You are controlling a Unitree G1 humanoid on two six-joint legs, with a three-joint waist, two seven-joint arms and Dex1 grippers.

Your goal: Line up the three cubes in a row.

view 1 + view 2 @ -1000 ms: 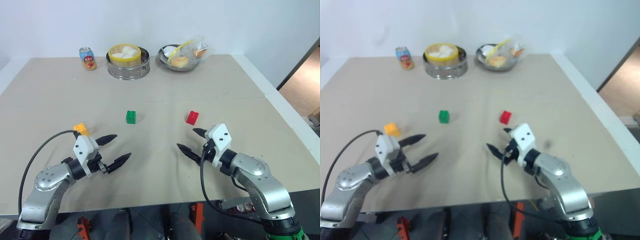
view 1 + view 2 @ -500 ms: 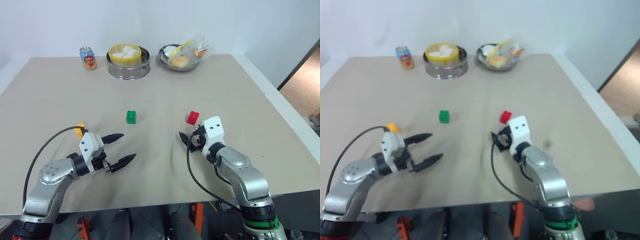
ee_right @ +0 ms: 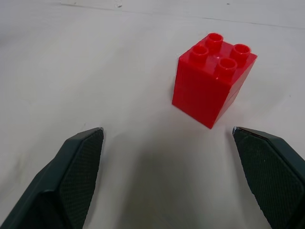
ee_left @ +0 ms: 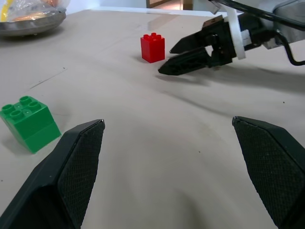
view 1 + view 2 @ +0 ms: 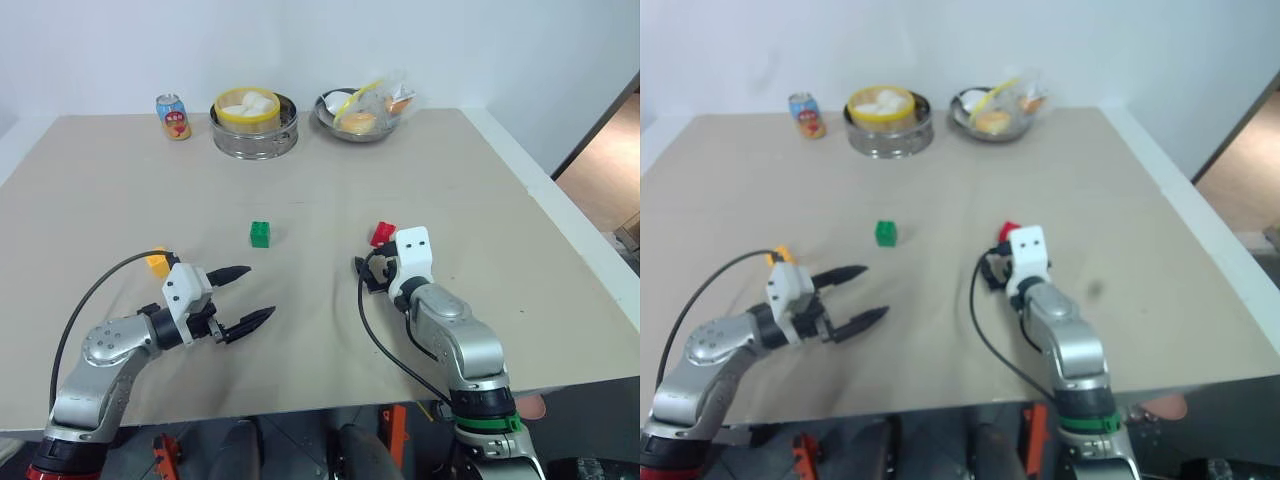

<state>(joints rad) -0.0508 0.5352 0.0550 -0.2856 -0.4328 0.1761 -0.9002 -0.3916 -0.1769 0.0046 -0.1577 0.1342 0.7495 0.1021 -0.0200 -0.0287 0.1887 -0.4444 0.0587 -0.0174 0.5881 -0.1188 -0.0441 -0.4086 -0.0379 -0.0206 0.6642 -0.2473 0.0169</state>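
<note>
A wide beige table [image 5: 470, 190] holds 3 small studded plastic cubes. The right gripper [image 5: 365, 275], jaws wide, sits just near of the red cube [image 5: 383, 234]. The left gripper [image 5: 245, 296], also wide, is right of the orange-yellow cube [image 5: 157, 263]. The green cube [image 5: 260, 233] stands between, farther back.

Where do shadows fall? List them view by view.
Right wrist view: a soft shadow lies at the red cube's base. Left wrist view: the right gripper throws a faint shadow band on the table. Left eye view: even light.
</note>
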